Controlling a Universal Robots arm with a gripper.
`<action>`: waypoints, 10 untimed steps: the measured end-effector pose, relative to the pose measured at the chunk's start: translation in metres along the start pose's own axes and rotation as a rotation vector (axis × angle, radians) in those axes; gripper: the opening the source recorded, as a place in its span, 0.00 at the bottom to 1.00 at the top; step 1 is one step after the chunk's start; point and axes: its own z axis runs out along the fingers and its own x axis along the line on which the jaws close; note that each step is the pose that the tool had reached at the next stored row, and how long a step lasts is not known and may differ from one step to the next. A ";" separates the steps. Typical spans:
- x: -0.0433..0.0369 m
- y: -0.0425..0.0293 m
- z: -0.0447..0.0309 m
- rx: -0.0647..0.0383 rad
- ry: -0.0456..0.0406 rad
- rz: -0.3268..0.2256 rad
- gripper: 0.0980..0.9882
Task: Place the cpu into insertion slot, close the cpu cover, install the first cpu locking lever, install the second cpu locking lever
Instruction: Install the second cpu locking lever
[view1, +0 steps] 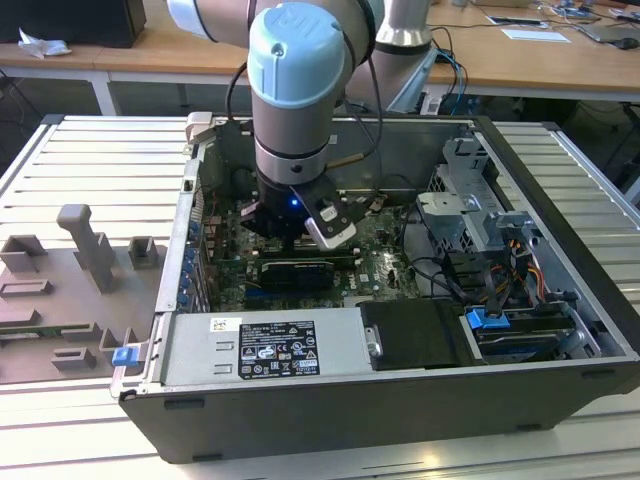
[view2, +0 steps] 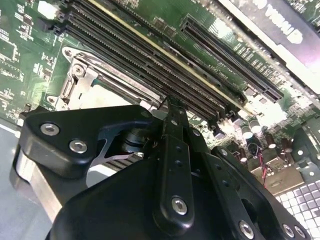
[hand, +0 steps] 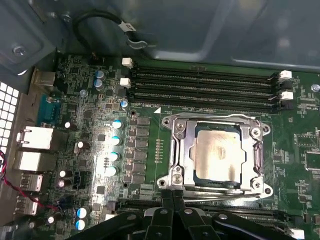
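In the first wrist view the cpu (hand: 218, 152) lies flat in the insertion slot (hand: 186, 150), right of centre in the frame, its pale silvery face showing through the window of the cpu cover (hand: 216, 121), which lies down over it as a silvery frame. So the chip seems to be seated and the cover closed, or very nearly so. The gripper (hand: 172, 200) comes up from the lower edge of that frame, its two black fingertips (hand: 166, 199) pressed together with no visible gap and nothing seen between them; they end just at the lower rim of the socket frame, toward its lower left corner, where a thin metal bar runs along the frame's lower side. That bar may be a locking lever, but I cannot tell whether it is latched. The relation that matters is this: the socket lies straight ahead of the fingertips, just beyond them, and its near edge runs across the line of the fingers. In the exterior view the arm reaches down into the open computer case (view1: 560, 180) at the frame's centre, over the green motherboard (view1: 385, 265).
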 end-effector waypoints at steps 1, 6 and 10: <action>0.0001 -0.0002 0.0005 -0.006 -0.0005 0.000 0.01; 0.0019 -0.0013 0.0048 -0.043 -0.0033 0.000 0.01; 0.0042 -0.0018 0.0071 -0.060 -0.0044 0.000 0.01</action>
